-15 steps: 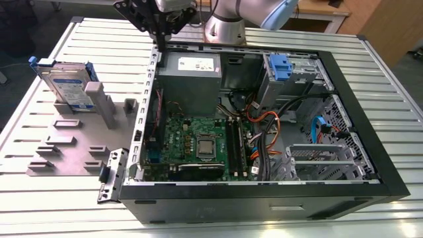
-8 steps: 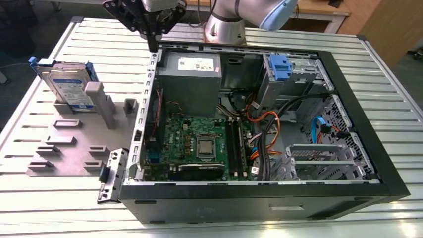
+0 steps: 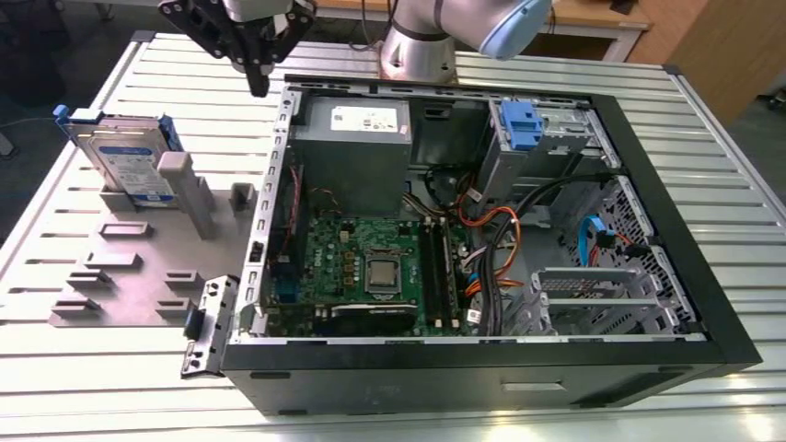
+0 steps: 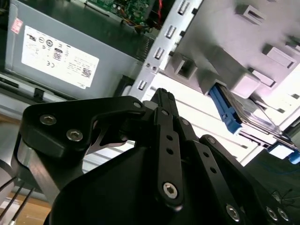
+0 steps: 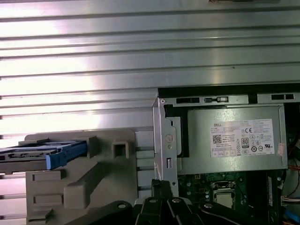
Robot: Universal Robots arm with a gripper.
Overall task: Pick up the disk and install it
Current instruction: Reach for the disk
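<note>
- At the gripper (image 3: 258, 86): clenched, fingertips pressed together, nothing held.
- Hanging tips-down over the slatted metal table (image 3: 724, 166), close beside the far corner of the open computer case (image 3: 664, 198) on the exterior view's left, well apart from the disk (image 3: 121, 152).
- As for the disk: standing on edge in a slot of the grey holder fixture (image 3: 123, 276), framed in blue plastic, label toward the camera, on the table to the exterior view's left of the case.
- In the first wrist view: disk (image 5: 37, 153) seen edge-on in the fixture (image 5: 93, 180), gripper (image 5: 161, 183) near the case wall.
- In the second wrist view: closed gripper (image 4: 161, 93) in front, blue-edged disk (image 4: 228, 111) beyond it in the fixture (image 4: 220, 51).
- Inside the case: grey power supply (image 3: 353, 138) with a white sticker in the corner nearest the gripper, green motherboard (image 3: 368, 267) beside it, blue tab (image 3: 521, 124) at the drive bay toward the exterior view's right.
</note>
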